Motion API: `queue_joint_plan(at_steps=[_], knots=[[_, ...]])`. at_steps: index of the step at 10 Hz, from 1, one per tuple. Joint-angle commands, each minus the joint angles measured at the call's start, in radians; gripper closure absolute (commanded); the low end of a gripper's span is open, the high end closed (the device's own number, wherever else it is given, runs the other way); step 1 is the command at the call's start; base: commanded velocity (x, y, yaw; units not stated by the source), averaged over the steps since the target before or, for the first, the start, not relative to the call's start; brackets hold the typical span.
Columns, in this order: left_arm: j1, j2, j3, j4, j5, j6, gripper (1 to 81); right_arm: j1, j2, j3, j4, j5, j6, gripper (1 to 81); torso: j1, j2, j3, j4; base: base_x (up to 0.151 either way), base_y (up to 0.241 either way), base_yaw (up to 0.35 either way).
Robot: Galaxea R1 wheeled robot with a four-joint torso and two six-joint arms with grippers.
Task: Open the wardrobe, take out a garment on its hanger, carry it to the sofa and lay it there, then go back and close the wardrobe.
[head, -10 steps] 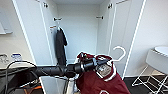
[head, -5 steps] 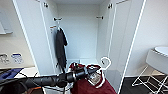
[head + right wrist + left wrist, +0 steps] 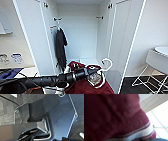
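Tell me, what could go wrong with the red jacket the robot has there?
1. The garment hangs low off the left arm in front of the open wardrobe; its loose fabric might drag or snag as the robot moves.
2. The hanger hook sticks up close to the wardrobe's right door and could catch on its edge.
3. A black T-shirt hangs inside; a wide swing might brush it.

Smooth white panels, faintly glossy, are seen on the wardrobe, inside which a matt black cloth T-shirt hangs, while below it soft maroon fabric with ribbed white-striped trim forms the garment, on a smooth white hanger
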Motion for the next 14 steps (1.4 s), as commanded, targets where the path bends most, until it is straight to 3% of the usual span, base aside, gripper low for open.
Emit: queue_joint_plan(at_steps=[1, 6, 14], knots=[[-0.164, 0.004, 0.045, 0.032, -0.091, 0.016, 81.1, 0.029, 0.011, 0.009, -0.007, -0.044, -0.004, 1.0, 0.000, 0.000, 0.000, 0.000, 0.000, 0.000, 0.000], [-0.142, 0.010, 0.045, 0.053, -0.117, 0.012, 81.1, 0.026, 0.011, 0.005, -0.007, -0.044, -0.004, 1.0, 0.000, 0.000, 0.000, 0.000, 0.000, 0.000, -0.020], [-0.142, 0.008, 0.056, 0.053, -0.117, -0.001, 81.1, 0.026, 0.008, 0.005, -0.005, -0.044, -0.003, 1.0, 0.000, 0.000, 0.000, 0.000, 0.000, 0.000, -0.262]])
